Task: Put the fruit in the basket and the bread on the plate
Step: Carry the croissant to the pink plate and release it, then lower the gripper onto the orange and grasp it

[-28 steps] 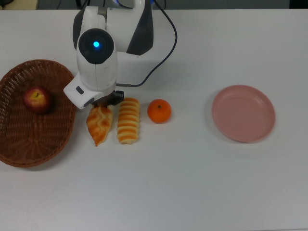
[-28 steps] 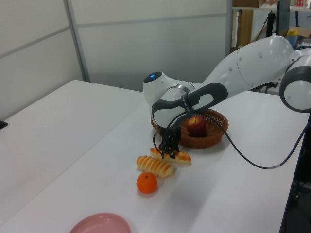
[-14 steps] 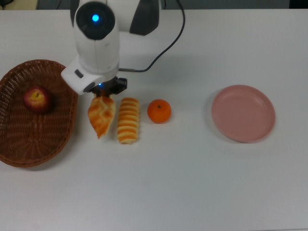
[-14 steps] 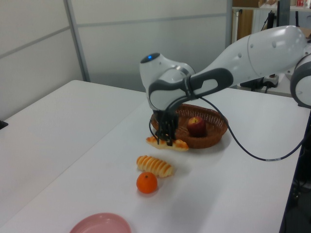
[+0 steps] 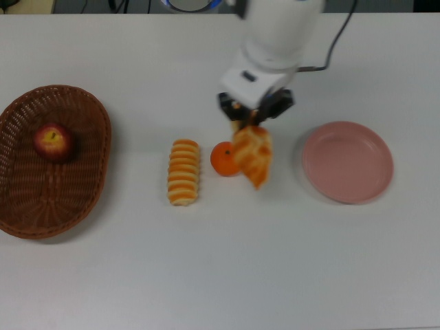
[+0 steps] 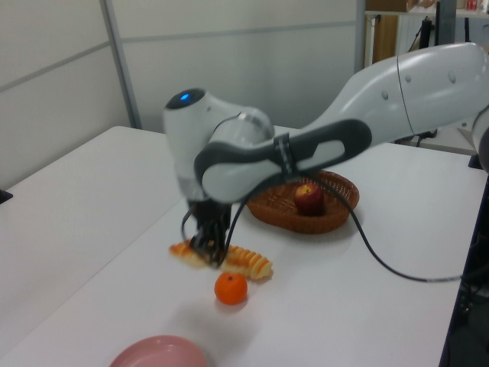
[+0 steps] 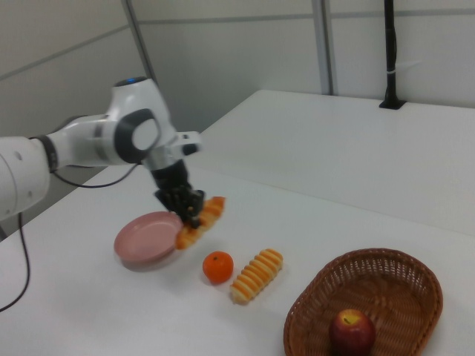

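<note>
My gripper (image 5: 253, 118) is shut on the middle of the braided bread (image 5: 254, 155), which hangs tilted above the table between the mandarin (image 5: 223, 159) and the pink plate (image 5: 348, 162). In the right view the gripper (image 7: 190, 212) carries that bread (image 7: 200, 222) just beside the plate (image 7: 145, 237). The ribbed loaf (image 5: 183, 172) lies on the table to the top view's left of the mandarin. The red apple (image 5: 53, 141) rests inside the wicker basket (image 5: 41, 203) at the top view's far left. Nothing lies on the plate.
The white arm (image 6: 321, 145) reaches over the table from the basket's side in the left view, with a black cable (image 6: 382, 260) trailing under it. The white table (image 5: 220, 275) carries nothing else.
The gripper has carried the braided bread from beside the basket, over the ribbed loaf and the mandarin, to the top view's right, close to the plate. Everything else has stayed put.
</note>
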`<state>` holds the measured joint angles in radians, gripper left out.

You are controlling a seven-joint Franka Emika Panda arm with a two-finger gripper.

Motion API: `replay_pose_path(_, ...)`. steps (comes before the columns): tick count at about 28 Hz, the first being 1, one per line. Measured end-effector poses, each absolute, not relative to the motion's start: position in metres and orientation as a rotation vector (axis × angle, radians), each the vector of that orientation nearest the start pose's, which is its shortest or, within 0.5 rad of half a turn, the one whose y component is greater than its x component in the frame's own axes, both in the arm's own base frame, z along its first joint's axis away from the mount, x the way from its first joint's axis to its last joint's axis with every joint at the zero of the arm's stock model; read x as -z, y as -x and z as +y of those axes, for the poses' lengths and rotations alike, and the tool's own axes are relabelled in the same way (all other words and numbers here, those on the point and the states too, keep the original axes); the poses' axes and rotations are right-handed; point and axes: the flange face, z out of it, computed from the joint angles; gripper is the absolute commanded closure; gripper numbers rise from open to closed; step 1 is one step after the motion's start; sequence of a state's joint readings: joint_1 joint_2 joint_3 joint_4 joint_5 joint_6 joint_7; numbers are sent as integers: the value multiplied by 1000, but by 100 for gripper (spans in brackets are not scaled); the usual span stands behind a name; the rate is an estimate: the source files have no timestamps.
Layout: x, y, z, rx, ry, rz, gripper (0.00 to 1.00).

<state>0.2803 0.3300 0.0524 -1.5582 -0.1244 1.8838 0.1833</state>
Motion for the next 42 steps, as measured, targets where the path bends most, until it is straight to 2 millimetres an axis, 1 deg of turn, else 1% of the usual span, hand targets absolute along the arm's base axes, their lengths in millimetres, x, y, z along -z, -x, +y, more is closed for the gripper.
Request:
replay_pose_path(1,-456,-621,220,37,3225,-313,71)
replay_pose_path(4,-450,-610,254,43,3219,-353,69)
replay_pose_path(7,-442,-605,287,109,3195,-384,68)
replay_pose_path(10,-428,-603,308,140,3179,-418,67)
replay_pose_path(11,-418,-602,317,137,3176,-430,66)
replay_pose_path(16,-388,-602,336,136,3165,-470,63)
replay_pose_path(17,-385,-602,338,138,3163,-474,55)
replay_pose_path(18,-382,-602,339,139,3161,-477,34)
replay_pose_path(19,-380,-602,341,141,3160,-480,1)
replay_pose_path(23,-379,-602,343,147,3157,-484,0)
replay_pose_path(29,-385,-604,343,166,3155,-486,0)
replay_pose_path(31,-389,-605,343,176,3152,-485,0)
replay_pose_path(34,-402,-605,343,201,3144,-476,0)
replay_pose_path(37,-416,-602,337,181,3158,-464,0)
replay_pose_path(39,-427,-600,329,158,3173,-448,0)
replay_pose_path(42,-438,-601,310,119,3203,-404,0)
